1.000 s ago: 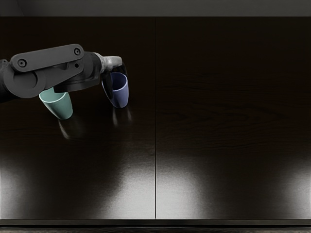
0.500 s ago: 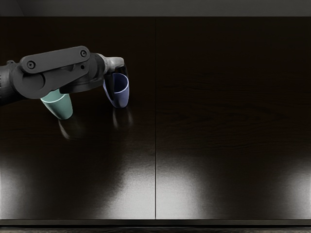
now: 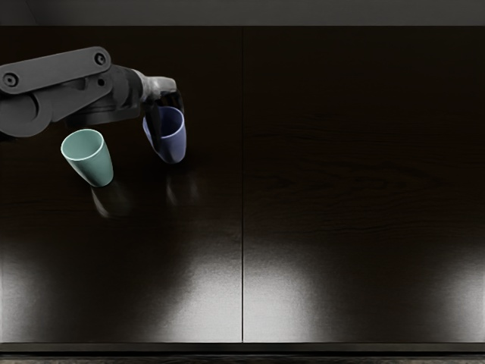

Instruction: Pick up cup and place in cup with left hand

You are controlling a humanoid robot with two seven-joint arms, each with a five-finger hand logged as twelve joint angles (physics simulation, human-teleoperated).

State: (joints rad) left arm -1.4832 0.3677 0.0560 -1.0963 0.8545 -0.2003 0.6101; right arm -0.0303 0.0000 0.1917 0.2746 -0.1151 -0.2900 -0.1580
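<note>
Blue cup [image 3: 174,141] is in the grasp of the left hand [image 3: 161,97], mouth upward, on the left half of the table [image 3: 341,189]. Its base seems raised: the pale reflection below lies a little apart from it, though how high it is cannot be told from this view. The hand is clamped on the cup from above and from the picture's left, with one dark finger [image 3: 154,129] running down across the wall and another dark digit at the far side of the rim. Where that second digit ends is hidden, and the remaining fingers are too dark to separate. The left arm [image 3: 57,72] comes in from the picture's left edge, above and behind the green cup [image 3: 92,163] as the head view shows it. The green cup stands on the table with its mouth up and its whole rim visible, its reflection starting right at its base. It is to the left of the blue cup in the picture and a little nearer the table's front edge, with a gap between the two. The table is dark and glossy, split by a thin straight seam, with broad patches of light across its nearer part.
</note>
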